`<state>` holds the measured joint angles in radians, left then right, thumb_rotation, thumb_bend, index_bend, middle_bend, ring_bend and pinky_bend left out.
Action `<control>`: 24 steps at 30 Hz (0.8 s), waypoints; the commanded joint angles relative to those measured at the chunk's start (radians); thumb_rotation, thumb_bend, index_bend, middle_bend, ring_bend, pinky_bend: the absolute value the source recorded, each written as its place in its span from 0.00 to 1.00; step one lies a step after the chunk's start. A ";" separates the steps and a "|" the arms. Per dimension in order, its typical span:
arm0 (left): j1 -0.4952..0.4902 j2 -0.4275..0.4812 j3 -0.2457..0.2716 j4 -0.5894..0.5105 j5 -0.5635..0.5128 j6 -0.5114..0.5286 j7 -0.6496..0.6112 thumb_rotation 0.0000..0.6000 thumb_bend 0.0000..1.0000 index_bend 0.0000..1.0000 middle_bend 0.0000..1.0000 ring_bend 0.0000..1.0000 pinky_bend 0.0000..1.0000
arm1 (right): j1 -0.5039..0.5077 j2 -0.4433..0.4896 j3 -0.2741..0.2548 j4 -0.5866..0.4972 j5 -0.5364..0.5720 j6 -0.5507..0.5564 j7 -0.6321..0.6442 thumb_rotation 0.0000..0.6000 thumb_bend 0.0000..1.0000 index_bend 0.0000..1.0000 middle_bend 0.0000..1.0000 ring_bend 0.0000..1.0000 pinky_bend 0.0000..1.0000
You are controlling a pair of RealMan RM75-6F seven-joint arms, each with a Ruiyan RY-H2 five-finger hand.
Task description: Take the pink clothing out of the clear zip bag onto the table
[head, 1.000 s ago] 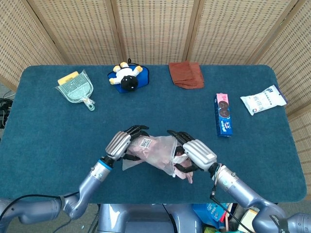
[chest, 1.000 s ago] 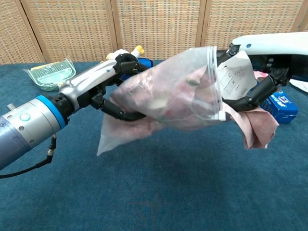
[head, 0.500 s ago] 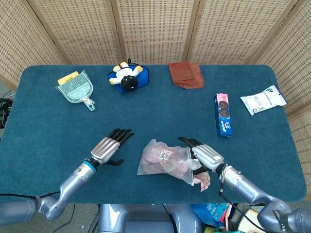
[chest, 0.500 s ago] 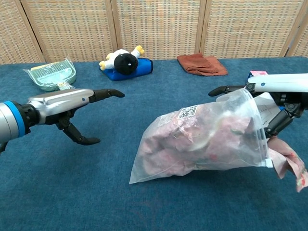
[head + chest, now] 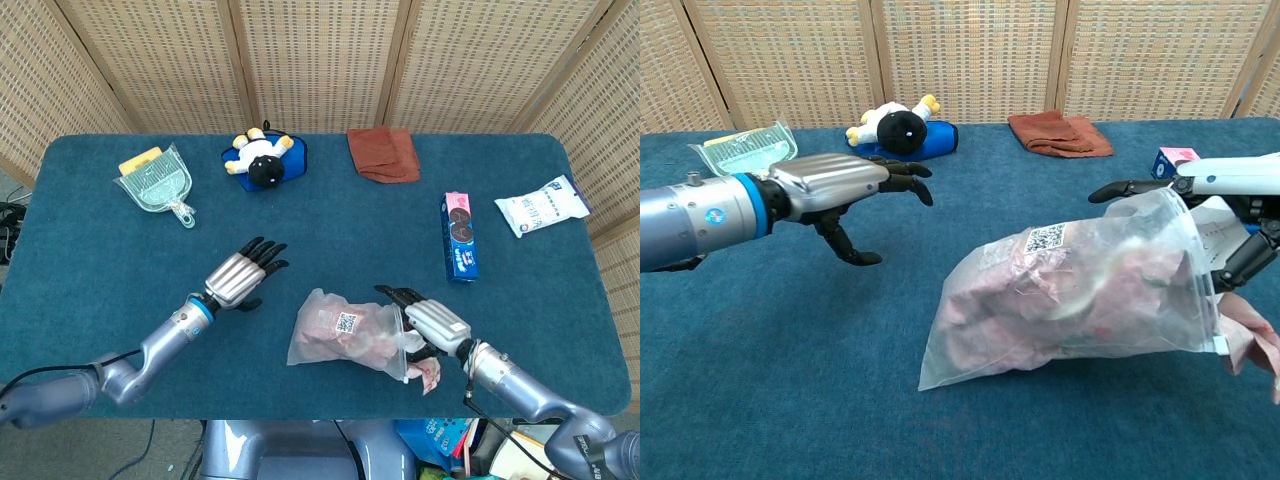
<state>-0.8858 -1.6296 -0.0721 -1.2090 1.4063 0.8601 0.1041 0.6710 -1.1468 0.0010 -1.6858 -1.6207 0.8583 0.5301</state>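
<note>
One clear zip bag (image 5: 345, 338) lies on the blue counter (image 5: 100, 260) near its front edge, stuffed with the pink clothing (image 5: 1070, 300). A white sticker with a square code (image 5: 1045, 237) sits on the bag's upper face; nothing on it can be read. A bit of pink cloth spills out of the bag's mouth at the right, partly cut off by the edge of the chest view. The right hand (image 5: 432, 325) is at that mouth with its fingers (image 5: 1130, 188) on the bag's rim; the bag hides most of them, so how they grip is hard to make out. The left hand (image 5: 238, 277) hovers left of the bag, apart from it, fingers spread and holding nothing. Along the back: one clear dustpan (image 5: 155, 184), one plush toy (image 5: 260, 158), one folded rust cloth (image 5: 383, 153). To the right, one blue biscuit box (image 5: 459, 236) and one white packet (image 5: 541, 206), their print too small to read.
</note>
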 commanded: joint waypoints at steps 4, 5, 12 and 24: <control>-0.062 -0.162 -0.010 0.191 0.037 -0.054 -0.075 1.00 0.32 0.21 0.00 0.00 0.00 | 0.004 -0.004 -0.017 0.019 -0.032 0.019 0.047 1.00 0.78 0.70 0.00 0.00 0.00; -0.066 -0.186 -0.010 0.220 0.044 -0.052 -0.099 1.00 0.32 0.21 0.00 0.00 0.00 | 0.005 -0.006 -0.019 0.022 -0.038 0.024 0.058 1.00 0.78 0.70 0.00 0.00 0.00; -0.092 -0.313 0.007 0.398 0.103 -0.026 -0.234 1.00 0.32 0.21 0.00 0.00 0.00 | 0.012 -0.006 -0.031 0.023 -0.065 0.055 0.137 1.00 0.78 0.70 0.00 0.00 0.00; -0.128 -0.457 0.020 0.597 0.162 0.034 -0.445 1.00 0.35 0.25 0.00 0.00 0.00 | 0.030 -0.007 -0.058 0.039 -0.095 0.068 0.209 1.00 0.78 0.70 0.00 0.00 0.00</control>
<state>-1.0038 -2.0707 -0.0538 -0.6272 1.5569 0.8811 -0.3137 0.6994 -1.1548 -0.0556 -1.6468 -1.7135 0.9242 0.7371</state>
